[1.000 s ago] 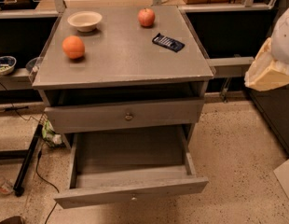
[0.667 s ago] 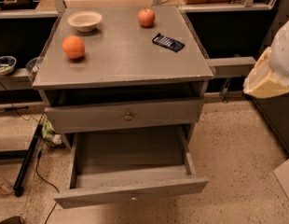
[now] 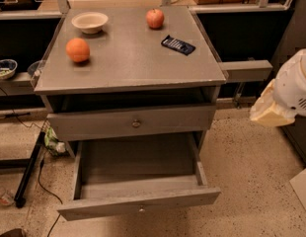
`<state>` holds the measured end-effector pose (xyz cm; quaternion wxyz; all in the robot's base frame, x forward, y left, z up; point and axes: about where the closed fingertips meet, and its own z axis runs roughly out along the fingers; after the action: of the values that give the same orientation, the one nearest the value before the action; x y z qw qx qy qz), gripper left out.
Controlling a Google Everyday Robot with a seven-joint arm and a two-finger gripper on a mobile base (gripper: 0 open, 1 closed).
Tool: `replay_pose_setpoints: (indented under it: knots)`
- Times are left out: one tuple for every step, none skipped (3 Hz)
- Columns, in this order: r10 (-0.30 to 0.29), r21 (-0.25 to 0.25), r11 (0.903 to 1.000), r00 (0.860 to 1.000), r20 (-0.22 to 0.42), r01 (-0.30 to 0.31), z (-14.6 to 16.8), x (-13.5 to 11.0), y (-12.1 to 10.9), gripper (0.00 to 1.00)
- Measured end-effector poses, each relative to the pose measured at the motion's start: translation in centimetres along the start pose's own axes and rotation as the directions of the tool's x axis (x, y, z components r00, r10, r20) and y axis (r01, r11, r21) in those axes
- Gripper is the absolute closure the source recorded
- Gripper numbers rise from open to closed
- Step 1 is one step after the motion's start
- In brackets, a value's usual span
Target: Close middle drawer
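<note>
A speckled beige floor (image 3: 251, 181) and dark shelving frame a grey wooden cabinet whose counter (image 3: 128, 63) carries a cream bowl (image 3: 90, 21), an orange (image 3: 77, 50), a red apple (image 3: 155, 18) and a dark blue packet (image 3: 177, 45). We see the bowl at the back left and the orange in front of it near the left edge. The apple is at the back toward the right, and the packet lies flat just in front and to the right of it; all four sit apart from one another. Below the counter is a dark recess, and under that a taller drawer front (image 3: 94, 126) with a round knob (image 3: 136, 123). The middle drawer (image 3: 138, 201), beneath it, is pulled far out toward us, its slim front low in the frame and its grey floor in view. The gripper (image 3: 265, 113), a cream-coloured tip on a white arm (image 3: 296, 85), hangs at the right edge, level with the taller drawer front and well apart from the cabinet; we cannot tell whether it is spread or closed.
</note>
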<state>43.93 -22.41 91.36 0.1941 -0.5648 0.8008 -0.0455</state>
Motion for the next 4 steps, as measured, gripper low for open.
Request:
replay_pose_setpoints:
  knots:
    - [0.018,-0.034,0.9993,1.0,0.003,-0.018,2.6,0.8,1.1,1.0]
    - [0.035,-0.079,0.9962,0.999,-0.004,-0.035,5.3,1.5,2.3,1.0]
    - [0.053,-0.159,0.9856,0.998,-0.033,-0.058,8.7,2.7,3.7,1.0]
    - [0.053,-0.159,0.9856,0.998,-0.033,-0.058,8.7,2.7,3.7,1.0]
